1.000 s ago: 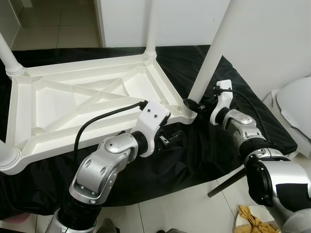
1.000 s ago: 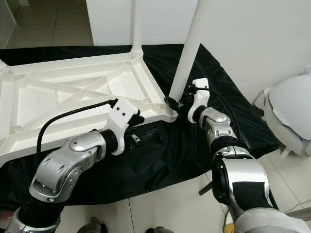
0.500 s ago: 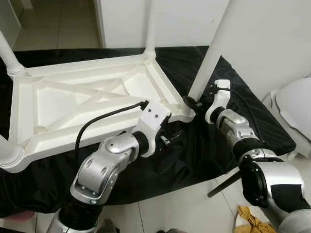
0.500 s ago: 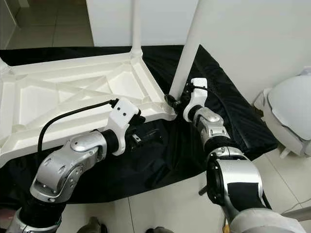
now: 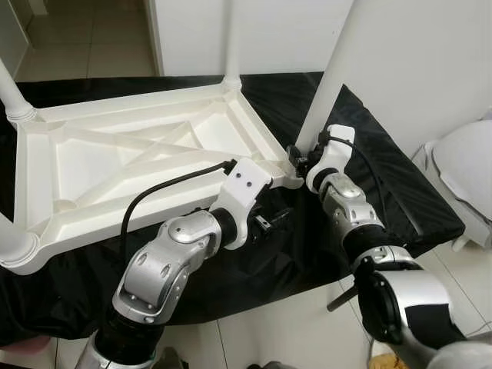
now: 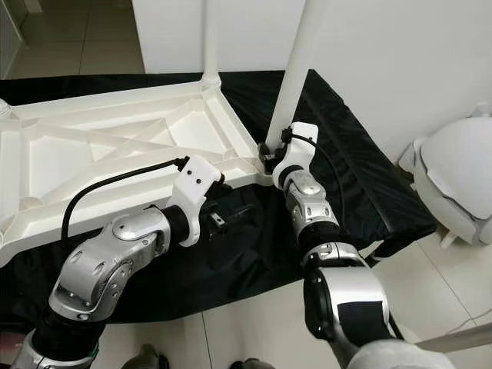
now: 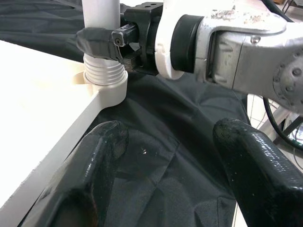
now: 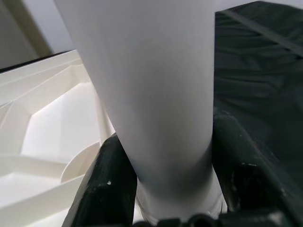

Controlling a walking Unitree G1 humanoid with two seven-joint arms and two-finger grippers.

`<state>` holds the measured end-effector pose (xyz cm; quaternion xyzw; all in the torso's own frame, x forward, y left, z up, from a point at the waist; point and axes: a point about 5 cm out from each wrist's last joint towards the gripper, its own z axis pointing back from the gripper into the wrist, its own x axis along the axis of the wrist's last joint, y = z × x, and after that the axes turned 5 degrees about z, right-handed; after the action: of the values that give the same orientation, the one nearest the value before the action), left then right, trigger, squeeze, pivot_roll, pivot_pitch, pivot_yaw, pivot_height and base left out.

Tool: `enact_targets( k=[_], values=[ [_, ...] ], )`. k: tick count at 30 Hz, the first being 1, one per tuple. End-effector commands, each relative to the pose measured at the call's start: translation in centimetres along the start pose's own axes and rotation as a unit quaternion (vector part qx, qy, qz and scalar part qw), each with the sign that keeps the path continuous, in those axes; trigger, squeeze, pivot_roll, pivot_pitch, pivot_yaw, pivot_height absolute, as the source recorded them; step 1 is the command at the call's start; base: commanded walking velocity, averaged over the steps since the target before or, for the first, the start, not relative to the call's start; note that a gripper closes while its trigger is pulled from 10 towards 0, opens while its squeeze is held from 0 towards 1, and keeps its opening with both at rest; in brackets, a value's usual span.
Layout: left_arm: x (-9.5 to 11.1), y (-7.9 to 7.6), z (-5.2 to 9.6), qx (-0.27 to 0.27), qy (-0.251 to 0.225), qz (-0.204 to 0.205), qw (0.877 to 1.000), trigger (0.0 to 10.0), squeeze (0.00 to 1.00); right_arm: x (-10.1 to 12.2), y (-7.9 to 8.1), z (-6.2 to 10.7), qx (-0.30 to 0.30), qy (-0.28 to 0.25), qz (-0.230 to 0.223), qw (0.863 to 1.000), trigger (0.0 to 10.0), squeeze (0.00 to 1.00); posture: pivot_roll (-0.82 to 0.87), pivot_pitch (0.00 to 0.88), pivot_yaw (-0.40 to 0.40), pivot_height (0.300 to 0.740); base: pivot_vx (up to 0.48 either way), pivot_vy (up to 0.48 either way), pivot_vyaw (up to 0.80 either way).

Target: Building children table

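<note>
What changed: right gripper (image 6: 270, 159) has turned mostly in place at the corner of the upside-down white plastic ribbed tabletop (image 5: 131, 165) since a second ago; the white round plastic leg (image 6: 296, 69) it holds now stands more upright in its corner socket, so I'd guess it's seating or being screwed home.
Right gripper: clamped around the leg's base, just above the threaded collar (image 7: 105, 72).
Left gripper (image 7: 165, 156): fingers spread wide, holding nothing, hovering over the black cloth (image 5: 384, 177) just short of that same corner.
Leg count: four, one at each corner.
Tabletops: one, lying on the cloth.
Grippers: two.
</note>
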<state>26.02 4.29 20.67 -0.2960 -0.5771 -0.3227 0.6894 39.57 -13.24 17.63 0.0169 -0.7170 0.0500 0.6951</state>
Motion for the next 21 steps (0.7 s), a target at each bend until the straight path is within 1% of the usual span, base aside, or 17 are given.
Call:
enact_targets(
  k=[1,2,5,6,9,10,11,14,17,21],
  values=[
    [-0.1,0.0,-0.2,0.007,0.002,0.004,1.0,10.0,0.0,-1.4,-0.2,0.6,-0.038,0.03,-0.001,0.999,0.0,0.0,0.01,0.074,-0.057,0.74,0.0,0.0,0.0],
    [-0.1,0.0,-0.2,0.007,0.002,0.004,1.0,10.0,0.0,-1.4,-0.2,0.6,-0.044,0.028,0.001,0.999,0.0,0.0,0.01,0.074,-0.057,0.74,0.0,0.0,0.0],
    [-0.1,0.0,-0.2,0.006,0.002,0.003,1.0,10.0,0.0,-1.3,0.0,0.6,-0.029,0.024,-0.002,0.999,0.0,0.0,0.01,0.076,-0.055,0.74,0.0,0.0,0.0],
    [-0.1,0.0,-0.1,0.006,0.002,0.003,1.0,10.0,0.0,-1.2,-0.1,0.6,-0.024,0.018,-0.006,1.0,10.0,0.0,0.0,0.075,-0.054,0.74,0.0,0.0,0.0],
    [-0.1,0.0,-0.1,0.006,0.003,0.003,1.0,10.0,0.0,-1.1,-0.1,0.6,-0.024,0.015,-0.009,1.0,10.0,0.0,0.0,0.075,-0.054,0.74,0.0,0.0,0.0],
    [-0.1,0.1,-0.1,0.006,0.003,0.002,1.0,10.0,0.0,-0.9,-0.4,0.7,-0.025,0.01,-0.005,1.0,10.0,0.0,0.0,0.075,-0.055,0.74,0.0,0.0,0.0],
    [-0.1,0.1,-0.1,0.006,0.003,0.002,1.0,10.0,0.0,-0.9,-0.7,0.7,-0.028,0.008,-0.007,1.0,10.0,1.0,0.0,0.075,-0.054,0.74,0.0,0.0,0.0],
    [-0.1,0.1,-0.1,0.007,0.003,0.002,1.0,10.0,0.0,-0.8,-0.8,0.9,-0.028,0.002,-0.009,1.0,10.0,1.0,0.0,0.074,-0.053,0.74,0.0,0.0,0.0],
    [-0.2,0.1,-0.1,0.007,0.004,0.002,1.0,10.0,0.0,-0.5,-0.9,1.0,-0.025,-0.009,-0.02,0.999,10.0,1.0,0.0,0.073,-0.053,0.74,0.0,0.0,0.0],
    [-0.2,0.2,-0.2,0.009,0.004,0.003,1.0,10.0,0.0,-0.2,-1.0,1.4,-0.029,-0.021,-0.016,0.999,10.0,1.0,0.0,0.07,-0.055,0.74,0.0,0.0,0.0]
  ],
)
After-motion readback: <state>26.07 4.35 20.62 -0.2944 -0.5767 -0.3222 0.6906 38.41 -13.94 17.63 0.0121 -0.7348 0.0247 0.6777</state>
